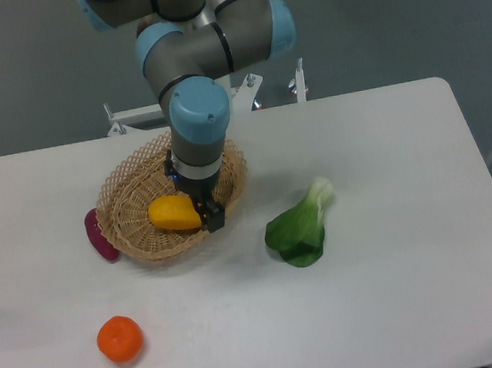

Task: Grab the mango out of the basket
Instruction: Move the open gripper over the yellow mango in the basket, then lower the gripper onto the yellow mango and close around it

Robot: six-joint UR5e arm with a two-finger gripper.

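Note:
The mango [173, 213], a yellow-orange oval fruit, lies inside the tan wicker basket [126, 218] just in front of its middle. My gripper [205, 214] points down into the basket at the mango's right end. One dark finger [213, 216] shows just right of the fruit; the other is hidden behind the mango or the wrist. The mango rests on the basket floor. I cannot tell whether the jaws are closed on it.
A dark purple oblong vegetable [101, 238] lies against the basket's left outer rim. A round orange tangerine [120, 338] sits at the front left. A green leafy bok choy [303, 225] lies right of the basket. The arm's white base bracket [244, 94] stands behind the table's far edge.

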